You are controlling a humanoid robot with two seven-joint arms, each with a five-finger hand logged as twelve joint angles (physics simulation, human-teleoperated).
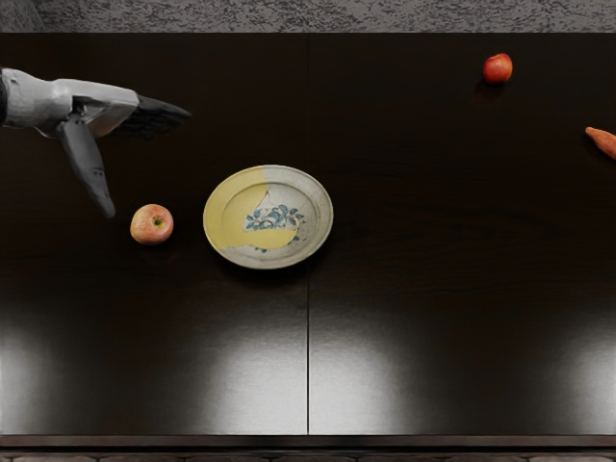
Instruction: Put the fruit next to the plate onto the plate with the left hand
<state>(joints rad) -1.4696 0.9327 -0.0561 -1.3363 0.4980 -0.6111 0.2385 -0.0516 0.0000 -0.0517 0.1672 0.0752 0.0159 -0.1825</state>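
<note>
Now, left hand [111,114]: comes in from the left edge, above and behind the apple; fingers stretched out, thumb hanging down, released and holding nothing.
Apple [152,223]: the task's fruit, red-yellow, resting on the tabletop [433,318] just beside the plate's left rim with a narrow gap between them; the hand does not touch it.
Plate [325,212]: cream and yellow with a blue flower motif, lying flat near the middle, nothing on it.
Red fruit [498,67]: far back on the right, well apart from the plate, so probably not the one meant.
Orange item [602,141]: at the right edge, partly cut off; it looks like a carrot.
Why the hand is posed so: the thumb set away from the fingers looks like an opening made ready to take a round fruit.
Step in hand: approach, by my reading; the pickup has not yet begun.
Next move calls for: lowering over the apple, closing around it, lifting, then a short carry right over the rim.
Risk: a nudge from the thumb could roll the apple.
Right hand: not in view.
</note>
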